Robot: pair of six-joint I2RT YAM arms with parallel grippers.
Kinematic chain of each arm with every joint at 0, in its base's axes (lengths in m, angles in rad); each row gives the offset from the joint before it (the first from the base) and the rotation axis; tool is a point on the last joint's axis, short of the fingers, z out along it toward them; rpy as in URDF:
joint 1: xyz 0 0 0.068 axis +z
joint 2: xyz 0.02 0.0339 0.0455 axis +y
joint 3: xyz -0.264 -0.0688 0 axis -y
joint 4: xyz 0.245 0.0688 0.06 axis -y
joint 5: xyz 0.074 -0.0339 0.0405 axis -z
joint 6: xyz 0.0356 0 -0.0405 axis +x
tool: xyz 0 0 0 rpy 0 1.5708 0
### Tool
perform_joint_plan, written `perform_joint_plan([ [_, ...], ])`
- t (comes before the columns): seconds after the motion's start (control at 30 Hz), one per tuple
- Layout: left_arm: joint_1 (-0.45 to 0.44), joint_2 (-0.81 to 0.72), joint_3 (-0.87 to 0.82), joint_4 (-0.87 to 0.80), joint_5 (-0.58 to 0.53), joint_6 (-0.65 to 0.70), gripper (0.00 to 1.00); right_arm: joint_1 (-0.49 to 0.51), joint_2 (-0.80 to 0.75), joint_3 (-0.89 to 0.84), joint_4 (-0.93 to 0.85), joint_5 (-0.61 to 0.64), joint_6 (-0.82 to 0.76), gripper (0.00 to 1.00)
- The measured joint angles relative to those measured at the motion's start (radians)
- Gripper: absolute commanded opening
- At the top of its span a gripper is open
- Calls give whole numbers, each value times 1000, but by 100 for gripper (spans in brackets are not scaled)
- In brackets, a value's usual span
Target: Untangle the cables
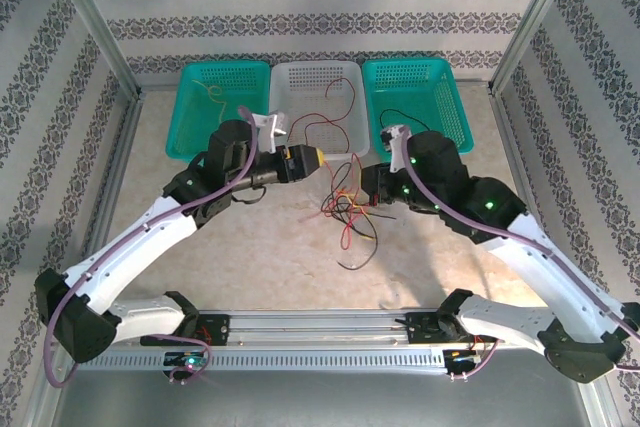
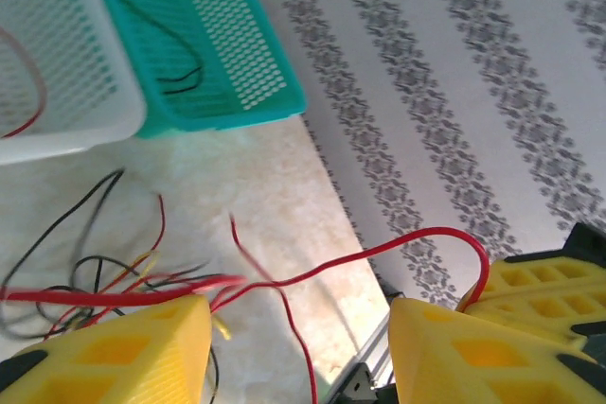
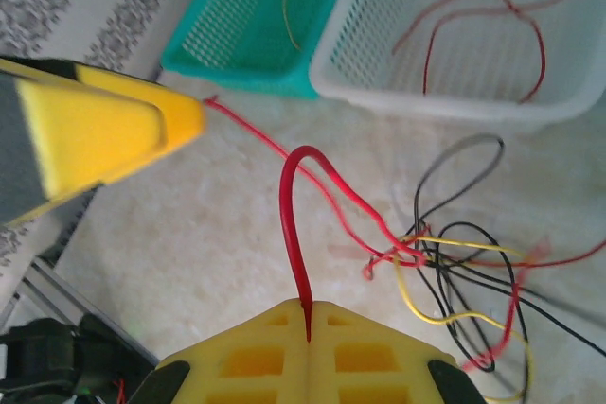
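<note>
The cables [image 1: 345,212] lie as a loose tangle of thin red, black and yellow wires on the table between my two grippers. My right gripper [image 3: 308,314] is shut on one red cable [image 3: 294,215], which arches up from the closed fingers and runs down into the tangle [image 3: 454,262]. My left gripper [image 2: 298,314] stands open. The same red cable [image 2: 379,251] crosses the gap between its yellow fingers [image 2: 142,347] towards the right gripper's fingers [image 2: 549,281]. From above, the left gripper [image 1: 318,157] is just left of the tangle and the right gripper [image 1: 358,187] is at its right edge.
Three baskets stand at the back. A teal one [image 1: 190,107] holds a yellowish wire, a white one [image 1: 290,77] holds red wires, and a teal one [image 1: 450,97] holds a black wire. Patterned walls close in the sides. A metal rail [image 1: 320,327] runs along the near edge.
</note>
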Motion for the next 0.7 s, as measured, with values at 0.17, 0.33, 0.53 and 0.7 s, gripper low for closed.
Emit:
perform_joint_plan([
  [0.17,-47,60,32,78,26,19,62,2,-2,35,-5,14,-23,0],
  [0.33,-82,101,30,122,37,29,66,2,-5,56,11,14,-32,1],
  [0.53,-92,100,2,164,41,29,69,-3,-35,65,55,-13,-31,1],
  [0.7,-102,99,-36,189,44,29,70,-36,-40,92,83,-50,-23,1],
])
